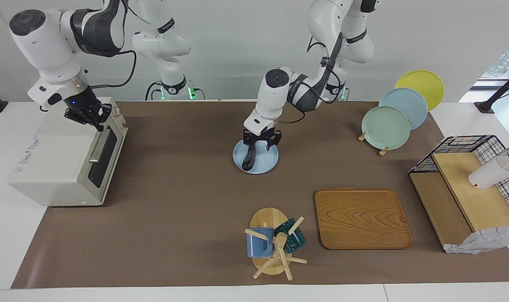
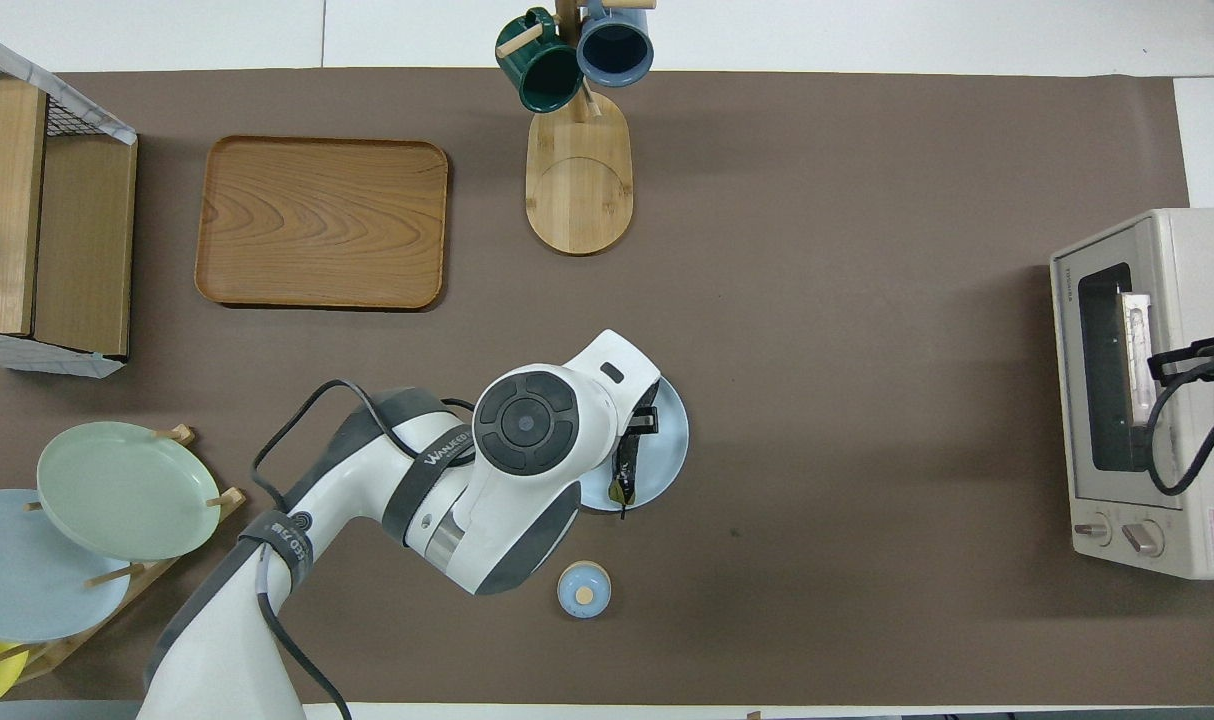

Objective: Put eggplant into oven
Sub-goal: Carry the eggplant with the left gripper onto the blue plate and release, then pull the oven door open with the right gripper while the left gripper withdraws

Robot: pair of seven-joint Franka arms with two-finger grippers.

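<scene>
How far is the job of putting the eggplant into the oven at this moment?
Early stage. The left gripper is releasing the eggplant onto the light blue plate. The right gripper is at the oven by its door's top edge; the door looks shut. Left: open the door, carry the eggplant inside.
</scene>
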